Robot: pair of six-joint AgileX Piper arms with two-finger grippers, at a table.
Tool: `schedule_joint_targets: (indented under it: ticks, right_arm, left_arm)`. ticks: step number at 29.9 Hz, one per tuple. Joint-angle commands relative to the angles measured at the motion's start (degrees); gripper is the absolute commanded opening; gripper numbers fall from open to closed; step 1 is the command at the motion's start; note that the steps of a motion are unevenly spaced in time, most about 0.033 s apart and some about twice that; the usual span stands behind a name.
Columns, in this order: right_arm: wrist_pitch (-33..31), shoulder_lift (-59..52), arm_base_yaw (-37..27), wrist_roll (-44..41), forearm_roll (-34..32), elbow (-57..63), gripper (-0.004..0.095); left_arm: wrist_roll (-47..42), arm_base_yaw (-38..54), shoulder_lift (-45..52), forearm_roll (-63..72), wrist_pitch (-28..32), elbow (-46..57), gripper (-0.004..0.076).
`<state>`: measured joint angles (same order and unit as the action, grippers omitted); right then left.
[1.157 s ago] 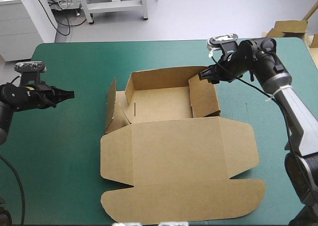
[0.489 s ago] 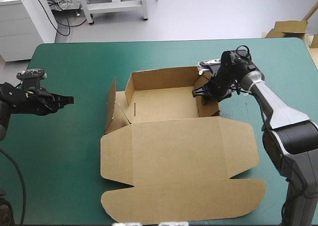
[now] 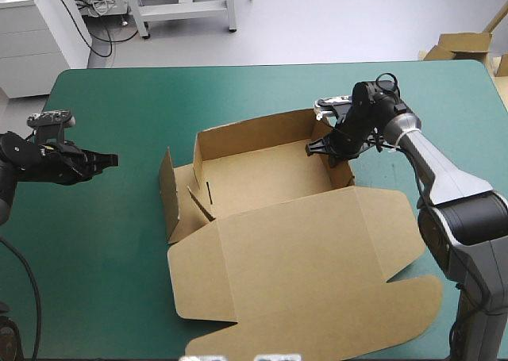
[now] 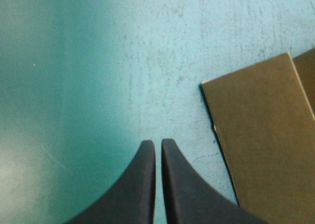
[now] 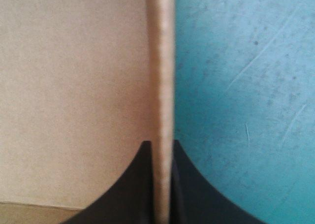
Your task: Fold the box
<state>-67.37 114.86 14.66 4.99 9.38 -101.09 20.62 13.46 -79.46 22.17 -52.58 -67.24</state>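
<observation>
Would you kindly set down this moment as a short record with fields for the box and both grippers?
object: box, brown, an open tray
walls: far and right walls raised, left flaps partly up
lid: flat, toward the table's near edge
right: right gripper shut on the box's right wall
left: left gripper shut, holding nothing, over the teal-green cover, apart from the box

The box [image 3: 262, 174] is a cut sheet of brown board, half built as an open tray, lying near the middle of the table [image 3: 119, 242], turned a little askew. Its far and right walls stand upright; the left wall stands splayed outward, a small inner tab loose beside it. The lid [image 3: 302, 266] lies flat toward the near edge, its round-cornered front flap reaching the near edge
</observation>
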Motion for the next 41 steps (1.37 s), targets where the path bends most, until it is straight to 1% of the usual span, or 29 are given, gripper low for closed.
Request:
schedule_joint_targets:
  ticks: [1, 2, 5, 6, 8, 9, 13, 14, 18, 23, 28, 30, 33, 37, 39, 41]
  right_arm:
    - [0.4, -2.8, 0.0, 0.0, 1.1, -1.8, -0.0021]
    - [0.4, -2.8, 0.0, 0.0, 1.1, -1.8, -0.0021]
    - [0.4, -2.8, 0.0, 0.0, 1.1, -1.8, -0.0021]
    - [0.4, -2.8, 0.0, 0.0, 1.1, -1.8, -0.0021]
    - [0.4, -3.2, 0.0, 0.0, 1.3, -1.8, -0.0021]
    - [0.4, -3.5, 0.0, 0.0, 1.3, -1.8, -0.0021]
    - [0.4, -5.3, -0.2, 0.0, 2.1, -1.8, -0.0021]
    - [0.4, -5.9, -0.7, 0.0, 3.3, -1.8, -0.0021]
    - [0.4, -9.0, -4.7, 1.1, 10.6, -1.8, -0.0021]
    - [0.4, -14.5, -8.9, 2.8, 13.1, -1.8, -0.0022]
    - [0.4, -20.2, -12.5, 5.3, 20.1, -1.8, -0.0021]
    - [0.4, -21.8, -12.7, 5.5, 19.5, -1.8, -0.0021]
    - [0.4, -22.8, -12.5, 5.5, 18.6, -1.8, -0.0022]
    - [0.4, -22.5, -12.5, 5.3, 18.9, -1.8, -0.0021]
    - [0.4, -22.1, -12.5, 5.3, 18.4, -1.8, -0.0020]
    - [0.4, -21.8, -12.5, 5.3, 18.4, -1.8, -0.0020]
  left_arm:
    - [0.0, 0.0, 1.6, 1.2, 0.7, -1.9, 0.0137]
    - [0.0, 0.0, 1.6, 1.2, 0.6, -1.9, 0.0206]
    - [0.0, 0.0, 1.6, 1.5, 0.7, -1.9, 0.0454]
    - [-0.3, 0.0, 1.6, 1.6, 0.7, -1.9, 0.0524]
    - [-0.2, 0.0, 1.6, 1.6, 0.8, -1.9, 0.0606]
    - [-0.2, 0.0, 1.6, 1.6, 0.8, -1.9, 0.0622]
    - [-2.4, 0.0, 1.6, 2.6, 1.0, -1.9, 0.0619]
    - [-3.7, 0.0, 1.6, 3.2, 1.0, -1.9, 0.0619]
    - [-3.7, 0.0, 1.2, 5.3, 1.0, -1.9, 0.0619]
    - [-3.7, 0.0, 0.1, 8.0, 0.5, -1.9, 0.0619]
    - [-3.0, 0.0, -1.2, 15.9, 0.2, -1.9, 0.0619]
    - [-1.6, 0.0, -1.6, 20.6, -0.2, -1.9, 0.0617]
    - [4.2, 0.0, -1.7, 28.5, -1.9, -1.9, 0.0595]
    - [10.2, 0.0, -1.7, 37.6, -5.5, -1.9, 0.0527]
    - [12.2, 0.0, -1.7, 40.2, -7.2, -1.9, 0.0499]
    - [12.5, 0.0, -1.7, 41.0, -8.0, -1.9, 0.0488]
